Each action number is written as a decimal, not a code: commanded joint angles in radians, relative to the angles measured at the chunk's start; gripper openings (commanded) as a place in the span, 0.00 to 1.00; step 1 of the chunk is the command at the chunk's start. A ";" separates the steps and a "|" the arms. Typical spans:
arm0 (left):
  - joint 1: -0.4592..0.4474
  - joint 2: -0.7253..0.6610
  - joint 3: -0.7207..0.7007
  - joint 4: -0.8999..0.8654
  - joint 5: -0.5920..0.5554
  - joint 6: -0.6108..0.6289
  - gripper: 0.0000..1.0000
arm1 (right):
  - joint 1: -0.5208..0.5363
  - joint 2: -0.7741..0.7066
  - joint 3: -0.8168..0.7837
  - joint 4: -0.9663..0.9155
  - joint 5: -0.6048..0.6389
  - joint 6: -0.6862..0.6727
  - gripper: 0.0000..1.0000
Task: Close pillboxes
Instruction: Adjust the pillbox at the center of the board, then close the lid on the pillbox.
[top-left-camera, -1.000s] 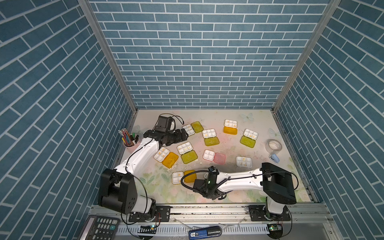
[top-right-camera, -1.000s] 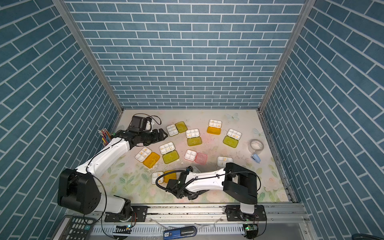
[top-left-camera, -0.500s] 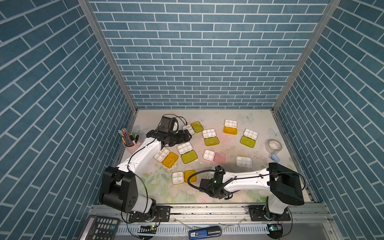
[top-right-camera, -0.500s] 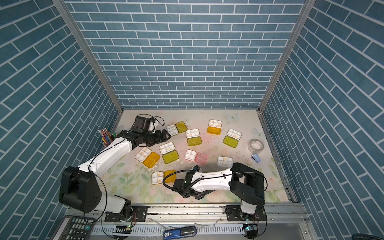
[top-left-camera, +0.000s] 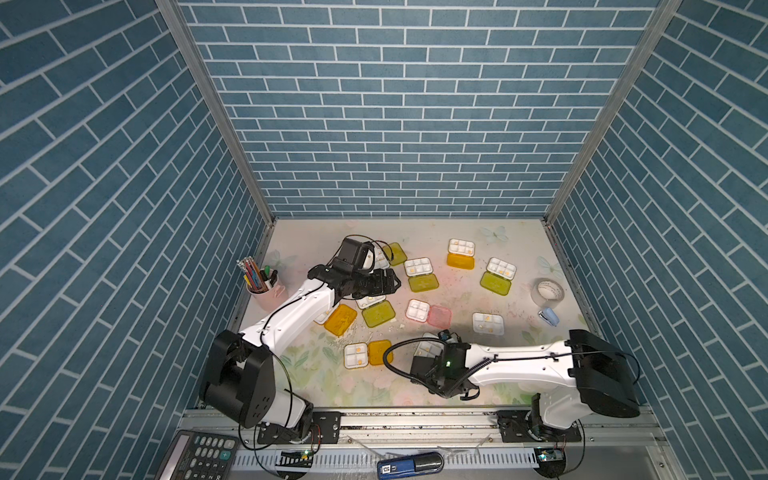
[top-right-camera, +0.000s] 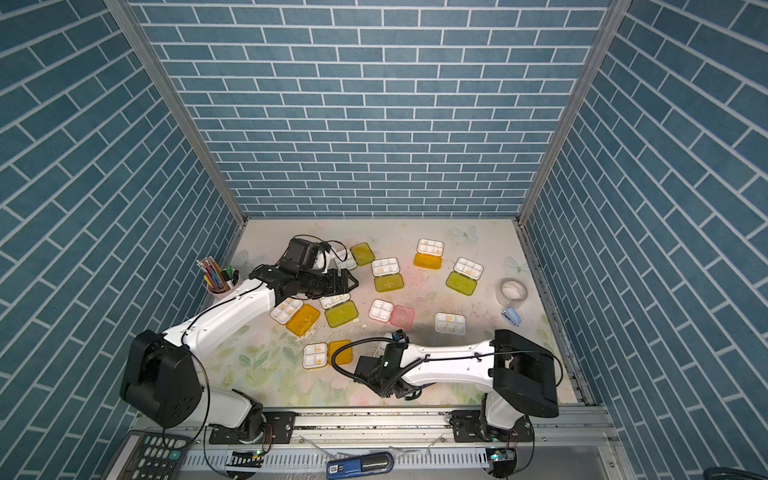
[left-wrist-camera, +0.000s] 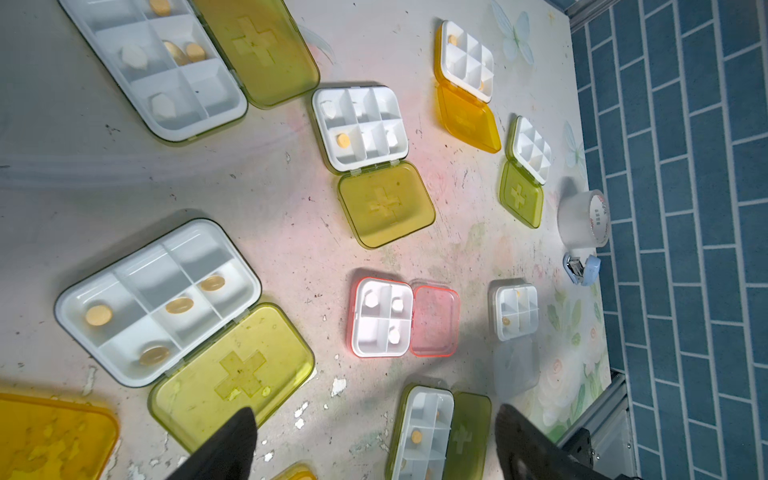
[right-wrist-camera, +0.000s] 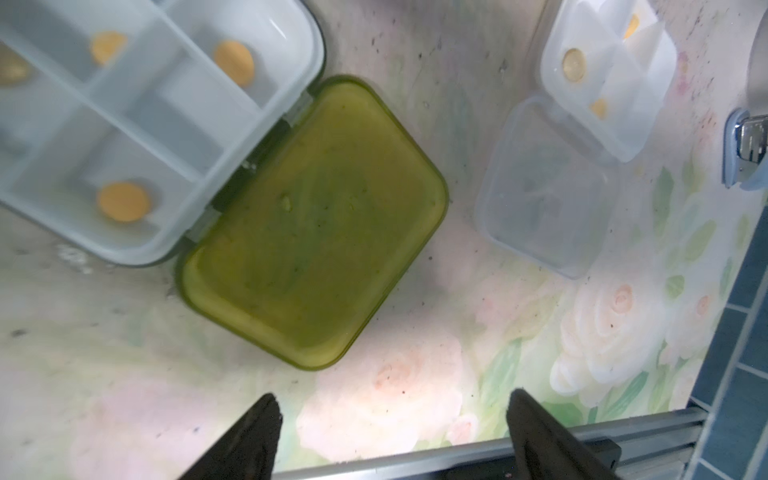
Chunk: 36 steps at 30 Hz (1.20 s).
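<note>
Right hand wide, empty; green lid flat just ahead; best hook its near edge and fold it over the tray; left hand also wide.

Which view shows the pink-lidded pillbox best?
The left wrist view: the pink-lidded pillbox lies whole and open, white pills visible in its tray. Both top views show it small, lid flat beside the tray. The right wrist view misses it.

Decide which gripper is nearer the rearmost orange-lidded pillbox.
Left. The left gripper hovers left of the rearmost orange-lidded pillbox, slightly forward; the right gripper is far in front of it.
</note>
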 joint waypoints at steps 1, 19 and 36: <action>-0.008 0.018 -0.021 0.040 0.055 -0.007 0.91 | -0.009 -0.082 0.052 -0.055 0.034 0.005 0.81; -0.065 -0.005 0.039 -0.086 -0.062 0.098 0.90 | -0.279 -0.545 -0.205 0.180 0.004 -0.066 0.73; -0.086 0.146 0.017 -0.039 0.071 -0.009 0.89 | -0.369 -0.719 -0.522 0.619 -0.246 0.166 0.76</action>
